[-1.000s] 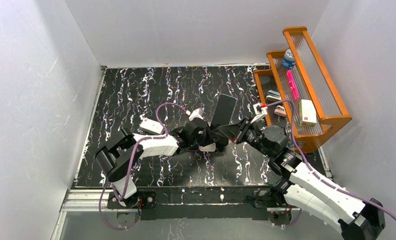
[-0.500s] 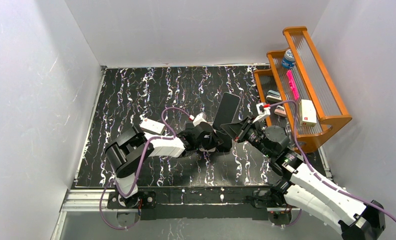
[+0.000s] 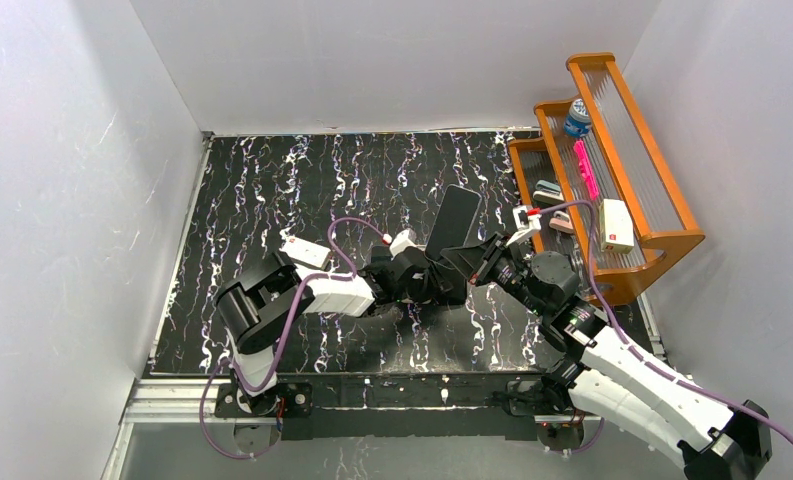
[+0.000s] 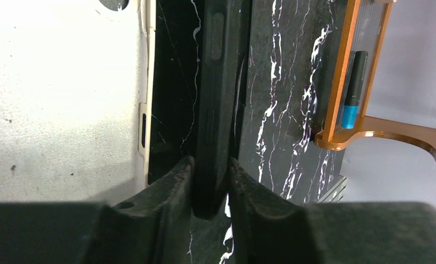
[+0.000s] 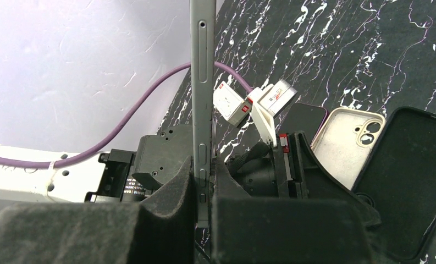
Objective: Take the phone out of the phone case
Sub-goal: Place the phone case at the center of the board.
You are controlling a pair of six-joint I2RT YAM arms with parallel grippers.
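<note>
Broadly, a black, white-veined table (image 3: 272,200) fills the floor of a white-walled booth, and a stepped wooden rack (image 3: 662,240) stands along its right edge. The left arm (image 3: 322,290) and the right arm (image 3: 652,400) reach in from the near edge and meet nose to nose over the middle of the table. Between them, lifted off the surface and standing on end with a slight tilt, is the phone (image 5: 202,82), out of the phone case (image 4: 218,82), which lies on the table at the left gripper.

The right gripper (image 5: 203,170) is clamped tight on the phone's grey metal edge, the side buttons running up from its fingers. The left gripper (image 4: 211,165) has a finger on either side of the black case's edge (right against it, by the look of the wrist view), but whether they pinch or merely flank it cannot be told.

A beige shell (image 5: 347,137) and the black case (image 5: 419,176) lie flat just beside each other on the table. The rack holds a white box (image 3: 617,225), a pink marker (image 3: 585,170) and a small bottle (image 3: 576,117).
</note>
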